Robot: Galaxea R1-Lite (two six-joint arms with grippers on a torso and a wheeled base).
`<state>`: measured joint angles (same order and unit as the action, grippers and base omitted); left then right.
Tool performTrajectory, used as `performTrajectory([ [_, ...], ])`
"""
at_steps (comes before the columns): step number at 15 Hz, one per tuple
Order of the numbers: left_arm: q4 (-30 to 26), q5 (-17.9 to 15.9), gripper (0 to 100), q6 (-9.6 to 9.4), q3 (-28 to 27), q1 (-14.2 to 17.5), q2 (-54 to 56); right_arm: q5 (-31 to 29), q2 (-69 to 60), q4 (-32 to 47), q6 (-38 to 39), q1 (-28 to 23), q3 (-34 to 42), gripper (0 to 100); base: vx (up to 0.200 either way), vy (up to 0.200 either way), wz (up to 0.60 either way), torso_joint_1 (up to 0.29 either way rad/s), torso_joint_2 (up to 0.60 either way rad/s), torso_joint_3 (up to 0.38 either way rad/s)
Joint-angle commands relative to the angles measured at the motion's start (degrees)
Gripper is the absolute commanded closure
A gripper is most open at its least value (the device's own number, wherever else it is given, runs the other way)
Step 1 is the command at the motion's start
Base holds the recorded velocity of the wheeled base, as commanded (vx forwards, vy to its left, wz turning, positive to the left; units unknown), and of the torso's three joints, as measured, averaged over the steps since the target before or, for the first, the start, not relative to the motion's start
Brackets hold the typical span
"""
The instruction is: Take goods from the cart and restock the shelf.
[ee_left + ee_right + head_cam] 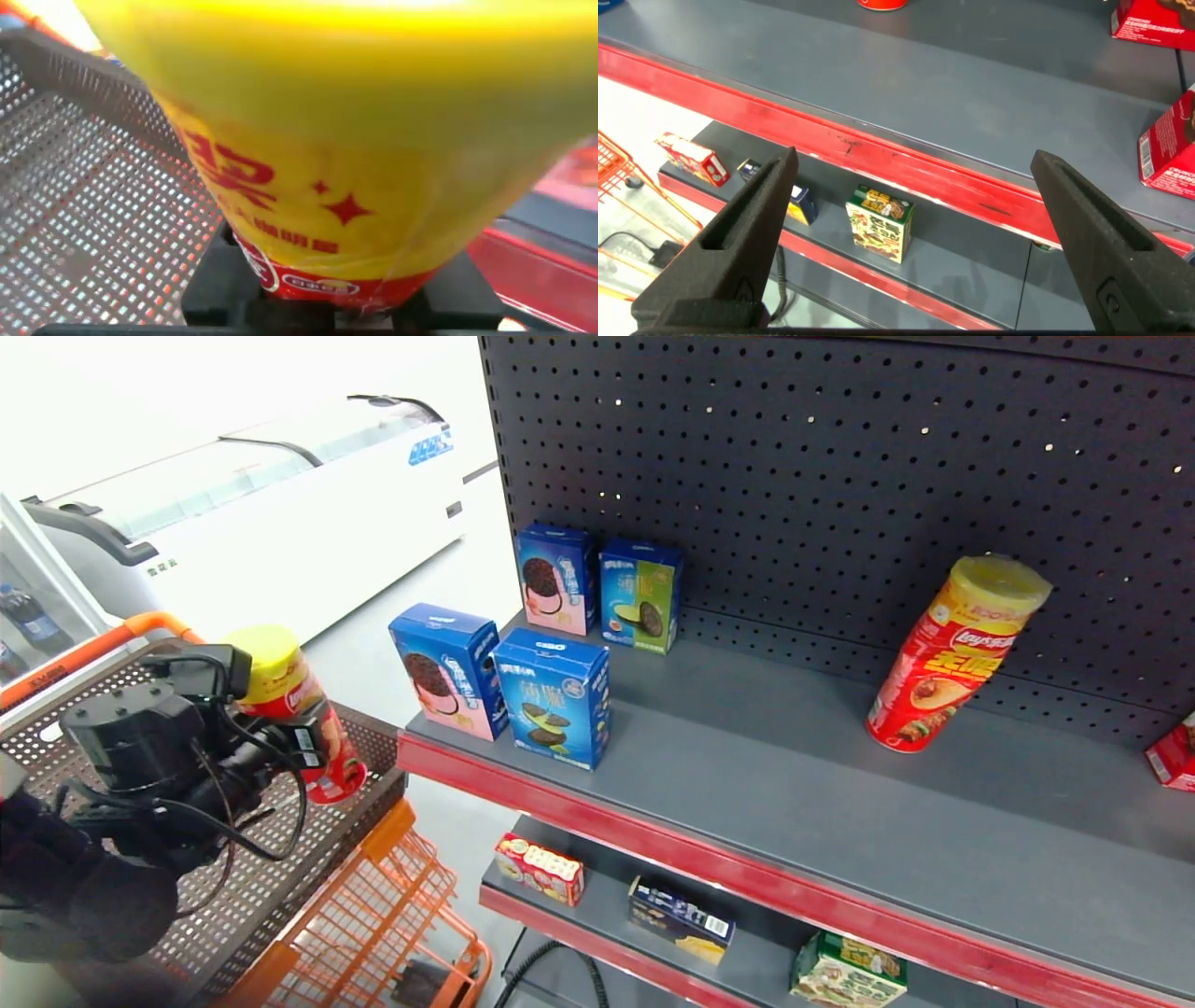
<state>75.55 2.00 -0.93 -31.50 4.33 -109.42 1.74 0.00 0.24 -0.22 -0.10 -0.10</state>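
Left fingers [306, 739] clamp can [278, 683] over cart [252, 887], near shelf [747, 784].

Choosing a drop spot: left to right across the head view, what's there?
Left gripper gripping yellow-lidded red chip can → front blue-and-pink cookie box → rear blue-and-green cookie box → leaning red chip tube → red carton.

Site: I judge this a retail shop | Evidence: I see a shelf [840, 821] with pegboard back [840, 448] and red edge strip [653, 842], stocked with boxed biscuits [553, 709] and a chip canister [952, 653] | orange wire shopping cart [373, 915] beside it | glass-lidded chest freezer [280, 523] behind the cart.
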Motion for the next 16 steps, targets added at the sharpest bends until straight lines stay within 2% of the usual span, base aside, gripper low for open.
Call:
performTrajectory([
  [1,-6.7,-3.8,100,0.05,-0.4,-0.2,13.6,0.0,0.0,0.0,0.0,0.0,0.0,0,0.0,0.0,0.0,0.0,0.0,0.0],
  [3,-6.8,-4.0,100,0.14,1.0,-0.9,15.1,0.0,0.0,0.0,0.0,0.1,0.0,0,0.0,0.0,0.0,0.0,0.0,0.0],
  [4,-7.5,-4.0,100,0.31,1.2,-2.5,17.0,0.0,0.0,0.0,0.0,0.0,0.0,0,0.0,0.0,0.0,0.0,0.0,0.0],
  [5,-10.3,-3.8,100,0.66,-0.1,-3.5,18.7,0.0,0.0,0.0,0.0,0.0,0.0,0,0.0,0.0,0.0,0.0,0.0,0.0],
  [6,-13.8,-4.8,100,0.66,-0.8,-3.8,20.2,0.0,0.0,0.0,0.0,0.0,0.0,0,0.0,0.0,0.0,0.0,0.0,0.0],
  [8,-18.4,-7.2,100,0.57,-0.3,-6.5,25.0,0.0,0.0,0.0,0.0,0.0,0.0,0,0.0,0.0,0.0,0.0,0.0,0.0],
  [10,-24.0,-7.3,100,0.4,-2.2,-8.5,27.4,0.0,0.0,0.0,0.0,0.0,0.0,0,0.0,0.0,0.0,0.0,0.0,0.0],
  [13,-25.9,-8.4,100,0.4,-1.0,-12.1,29.5,0.0,0.0,0.0,0.0,0.0,0.0,0,0.0,0.0,0.0,0.0,0.0,0.0],
  [14,-26.2,-8.9,100,0.4,-0.4,-14.6,29.7,0.0,0.0,0.0,0.0,0.0,0.0,0,0.0,0.0,0.0,0.0,0.0,0.0],
  [15,-26.4,-9.9,100,0.49,0.1,-15.8,30.5,0.0,0.0,0.0,0.0,0.0,0.0,0,0.0,0.0,0.0,0.0,0.0,0.0],
  [16,-26.4,-12.4,100,0.49,0.3,-15.8,31.2,0.0,0.0,0.0,0.0,0.0,0.0,0,0.0,0.0,0.0,0.0,0.0,0.0],
])
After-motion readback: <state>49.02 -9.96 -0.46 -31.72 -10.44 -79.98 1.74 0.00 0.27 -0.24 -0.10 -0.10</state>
